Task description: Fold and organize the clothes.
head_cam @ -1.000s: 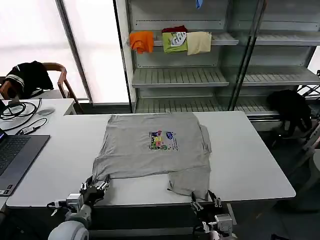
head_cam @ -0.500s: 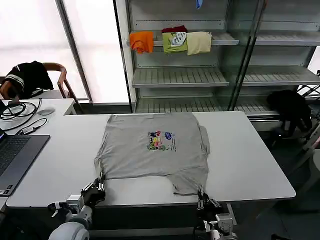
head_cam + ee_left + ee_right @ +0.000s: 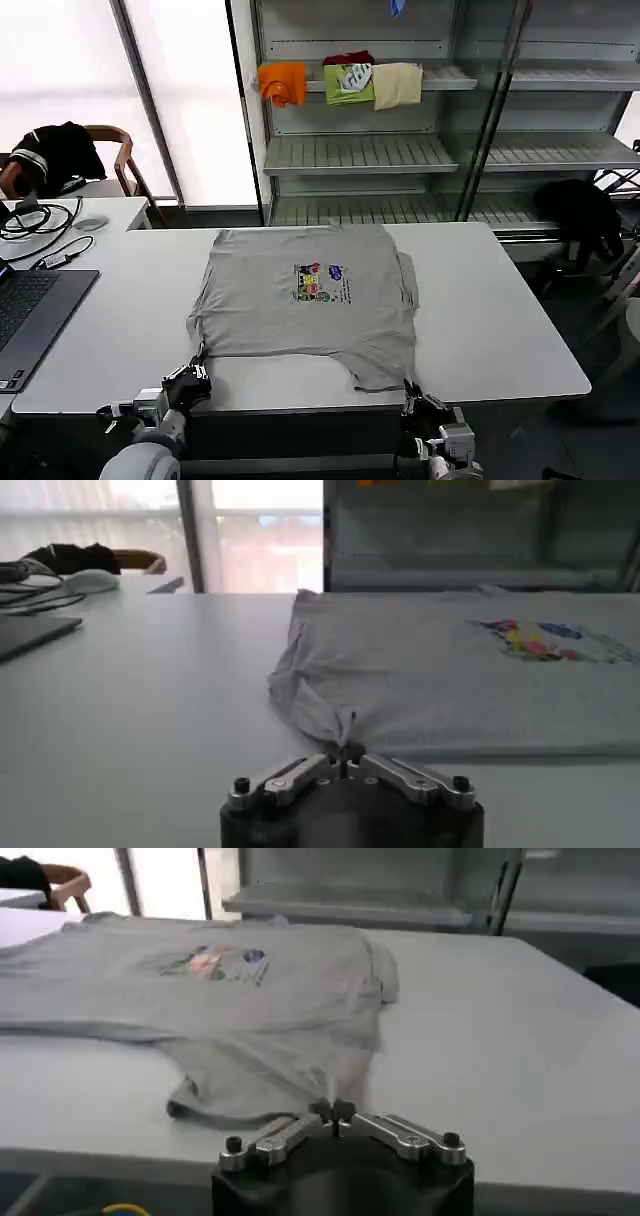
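Note:
A light grey T-shirt (image 3: pixel 305 300) with a small multicolour chest print lies spread on the white table (image 3: pixel 500 320), print facing up. My left gripper (image 3: pixel 192 376) sits at the table's front edge and is shut on the shirt's near left corner; the pinched cloth (image 3: pixel 330 715) bunches up just ahead of its jaws. At the front right edge my right gripper (image 3: pixel 418 397) is shut on the shirt's near right hem corner (image 3: pixel 300 1088). The right side of the shirt (image 3: pixel 405 280) lies doubled along its edge.
A laptop (image 3: pixel 30 310), cables and a mouse (image 3: pixel 90 223) lie on the table's left end. Behind stands a shelf (image 3: pixel 360 150) with orange, green and cream folded garments. Black garments hang on a chair (image 3: pixel 60 150) at left and at right (image 3: pixel 580 215).
The right gripper has risen a little with the shirt's near right corner; the left one has barely moved. The shirt's near right part is being lifted off the table.

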`<move>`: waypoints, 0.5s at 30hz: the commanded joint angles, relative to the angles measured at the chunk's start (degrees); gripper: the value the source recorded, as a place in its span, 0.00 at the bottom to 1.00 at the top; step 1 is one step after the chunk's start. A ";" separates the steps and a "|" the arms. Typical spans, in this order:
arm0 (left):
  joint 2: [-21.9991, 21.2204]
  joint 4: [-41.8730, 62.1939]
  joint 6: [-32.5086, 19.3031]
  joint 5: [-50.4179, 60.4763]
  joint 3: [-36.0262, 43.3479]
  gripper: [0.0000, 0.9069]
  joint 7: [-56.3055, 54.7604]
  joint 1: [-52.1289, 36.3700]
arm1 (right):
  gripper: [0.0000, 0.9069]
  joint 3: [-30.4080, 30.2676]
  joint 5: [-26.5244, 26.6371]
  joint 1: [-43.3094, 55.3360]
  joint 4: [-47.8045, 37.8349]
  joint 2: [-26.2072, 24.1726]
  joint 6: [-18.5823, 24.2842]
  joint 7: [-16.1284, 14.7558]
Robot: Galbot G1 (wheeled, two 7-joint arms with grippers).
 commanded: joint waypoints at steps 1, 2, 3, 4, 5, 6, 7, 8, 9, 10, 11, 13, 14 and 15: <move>-0.10 -5.30 -2.71 0.17 -0.10 0.02 -0.67 -0.99 | 0.00 1.72 -0.87 2.71 2.18 0.41 0.92 -1.63; -0.11 -5.08 -3.30 0.08 -0.07 0.02 -0.77 -1.42 | 0.00 2.07 -1.46 3.85 1.84 0.98 1.41 -2.58; -0.20 -4.77 -3.89 -0.05 -0.05 0.02 -0.93 -2.15 | 0.00 2.13 -1.56 4.46 1.71 1.16 1.74 -2.79; -0.30 -4.67 -4.04 -0.16 -0.04 0.02 -1.09 -2.66 | 0.00 2.30 -2.12 5.31 0.99 1.51 2.29 -3.65; -0.36 -4.22 -4.41 -0.25 0.05 0.02 -1.30 -3.51 | 0.00 2.37 -3.11 6.21 0.28 1.76 3.11 -4.37; -0.45 -3.89 -4.81 -0.25 0.15 0.01 -1.53 -4.24 | 0.00 2.39 -3.64 6.70 -0.37 1.98 3.69 -4.68; -0.52 -3.28 -5.17 -0.26 0.37 0.01 -2.20 -5.24 | 0.00 2.45 -4.82 8.08 -1.77 2.59 4.58 -5.52; -0.50 -2.85 -5.16 -0.27 0.55 0.02 -2.45 -5.90 | 0.00 2.48 -4.94 9.24 -2.81 3.00 4.75 -5.87; -0.44 -2.35 -5.14 -0.39 0.71 0.01 -2.51 -6.51 | 0.00 2.48 -4.87 10.35 -3.60 3.16 4.87 -5.91; -0.33 -1.92 -5.15 -0.52 0.84 0.01 -2.52 -7.26 | 0.00 2.57 -4.93 11.97 -5.35 3.60 5.10 -6.49; -0.18 -1.42 -5.20 -0.61 0.98 0.01 -2.53 -7.99 | 0.00 2.60 -4.99 12.88 -6.14 3.83 5.14 -6.86; 0.06 0.07 -5.18 -0.88 1.10 0.01 -2.61 -9.66 | 0.00 2.44 -5.40 15.48 -8.50 4.27 5.57 -7.74; 0.28 0.77 -5.14 -1.24 1.17 0.02 -2.74 -11.04 | 0.00 2.36 -5.62 16.76 -9.43 4.69 5.58 -8.16; 0.45 1.49 -5.11 -1.44 1.26 0.01 -2.81 -11.76 | 0.00 2.24 -5.74 17.40 -10.20 4.84 5.58 -8.37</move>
